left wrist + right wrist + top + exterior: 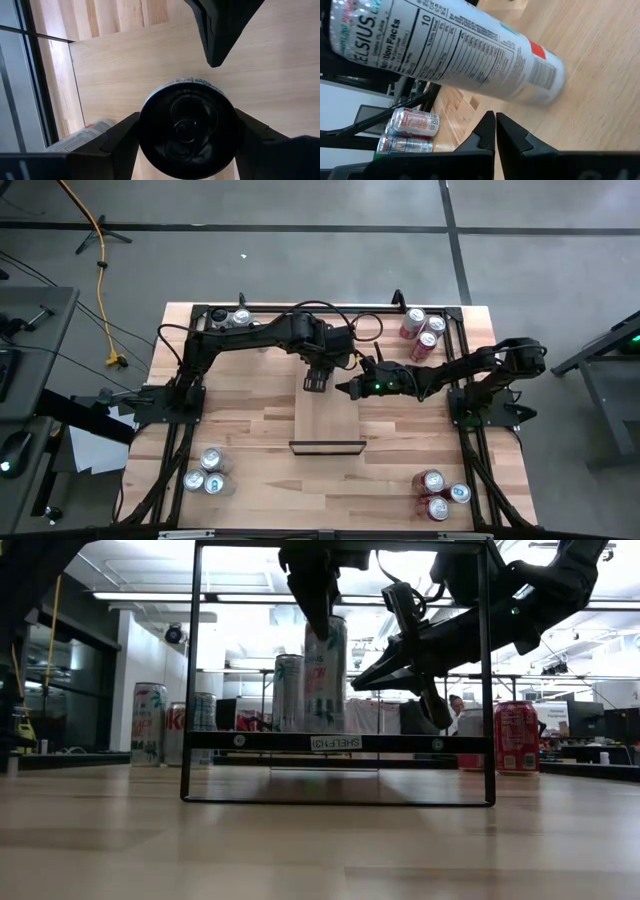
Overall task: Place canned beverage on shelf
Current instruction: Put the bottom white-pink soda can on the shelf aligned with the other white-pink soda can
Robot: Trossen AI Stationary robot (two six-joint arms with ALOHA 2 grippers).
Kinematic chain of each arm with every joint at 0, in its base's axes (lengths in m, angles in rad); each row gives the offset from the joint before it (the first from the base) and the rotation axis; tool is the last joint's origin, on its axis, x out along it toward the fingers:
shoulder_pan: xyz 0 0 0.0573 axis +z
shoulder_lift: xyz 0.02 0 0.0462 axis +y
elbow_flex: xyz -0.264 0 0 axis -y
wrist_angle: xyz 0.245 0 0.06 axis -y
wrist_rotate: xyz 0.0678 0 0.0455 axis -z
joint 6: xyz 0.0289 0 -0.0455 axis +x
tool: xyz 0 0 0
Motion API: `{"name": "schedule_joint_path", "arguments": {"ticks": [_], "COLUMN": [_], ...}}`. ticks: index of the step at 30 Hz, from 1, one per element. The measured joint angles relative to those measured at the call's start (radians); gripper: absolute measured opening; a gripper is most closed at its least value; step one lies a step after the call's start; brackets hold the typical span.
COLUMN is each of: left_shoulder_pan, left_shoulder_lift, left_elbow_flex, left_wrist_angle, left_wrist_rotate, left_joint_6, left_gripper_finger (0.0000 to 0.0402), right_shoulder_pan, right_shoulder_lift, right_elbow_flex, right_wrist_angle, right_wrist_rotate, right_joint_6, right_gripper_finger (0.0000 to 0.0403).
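Observation:
A tall white can (325, 675) stands upright, its base on the pale wooden shelf (328, 425), near the shelf's far end. The shelf's black edge bar (260, 741) faces the near side. My left gripper (187, 145) comes down over the can's top (187, 132), one finger on each side. My right gripper (495, 122) is shut and reaches in level from the right. Its tips stand a little short of the can's printed side (470, 55) and touch nothing. My left gripper has the can's upper part between its two fingers (120, 142), one on each side of the rim (145, 125). The fingers come from above, pointing steeply down. No gap shows between fingers and can. The can stands upright with its base on the shelf.
Groups of cans stand at the table's corners: far left (232, 318), far right (422, 335), near left (205, 472) and near right (438, 493). A black rail frame (465, 430) runs around the work area. Bare shelf lies nearer than the can.

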Motion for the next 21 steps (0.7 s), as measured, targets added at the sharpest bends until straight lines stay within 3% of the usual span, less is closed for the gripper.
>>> {"name": "schedule_joint_path", "arguments": {"ticks": [10, 21], "left_shoulder_pan": [0.001, 0.001], "left_shoulder_lift": [0.000, 0.000], "left_elbow_flex": [0.000, 0.000], "left_wrist_angle": [0.000, 0.015], "left_wrist_rotate": [0.013, 0.009], "left_joint_6": [-0.001, 0.002], "left_gripper_finger": [0.0221, 0.0290], "right_shoulder_pan": [0.000, 0.000], "right_shoulder_lift": [0.000, 0.000], "right_elbow_flex": [0.000, -0.001], "right_wrist_angle": [0.000, 0.000], "right_wrist_rotate": [0.000, -0.004], "right_joint_6": [0.000, -0.011], "right_gripper_finger": [0.0000, 0.0000]}}
